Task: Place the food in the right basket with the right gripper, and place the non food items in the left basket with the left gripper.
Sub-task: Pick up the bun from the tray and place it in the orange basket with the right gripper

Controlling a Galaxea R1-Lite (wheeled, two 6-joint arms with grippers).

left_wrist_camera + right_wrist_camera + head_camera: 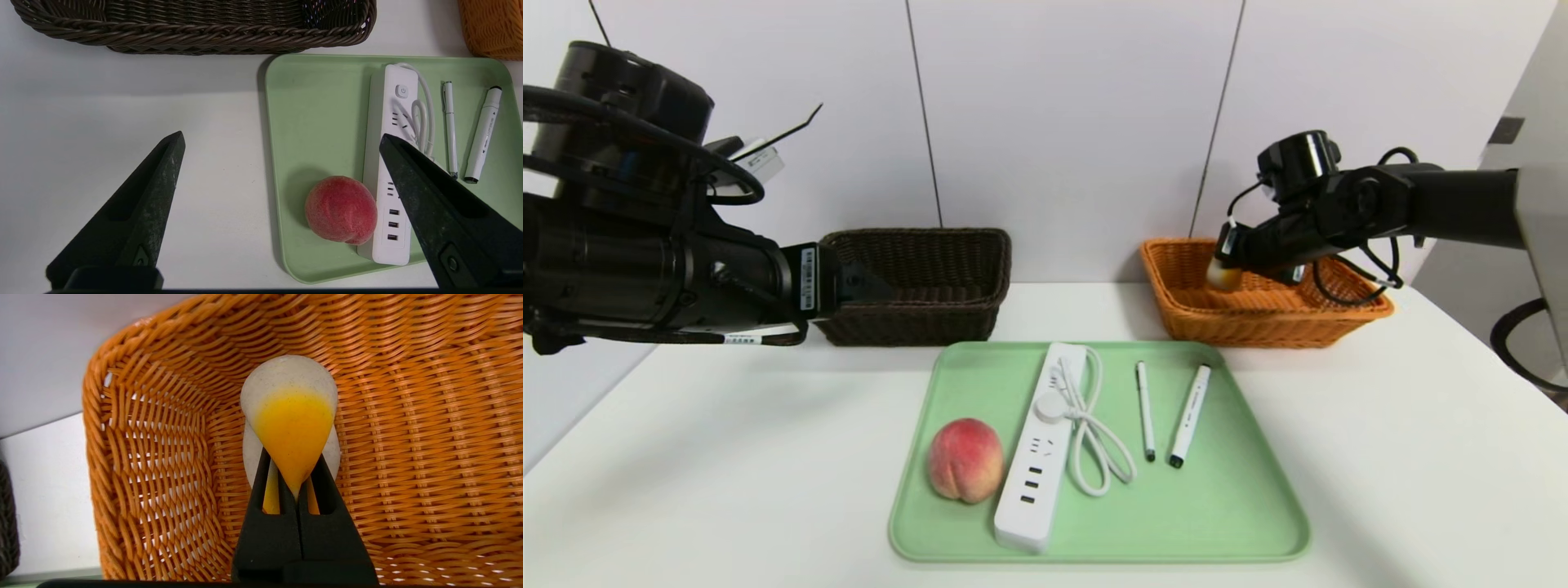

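Bright, even overhead light; soft shadows fall beside the peach [340,209] and under the near wall of the dark basket [196,28] on the white table [1380,457]. The head view bows straight lines outward near its edges, and the tray [1241,531] rim shows faint sheen. The close orange basket [408,457] weave stays sharp.

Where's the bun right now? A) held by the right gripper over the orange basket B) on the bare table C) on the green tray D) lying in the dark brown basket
A: the right gripper has its jaws pinched shut on the bun above the inside of the orange basket.
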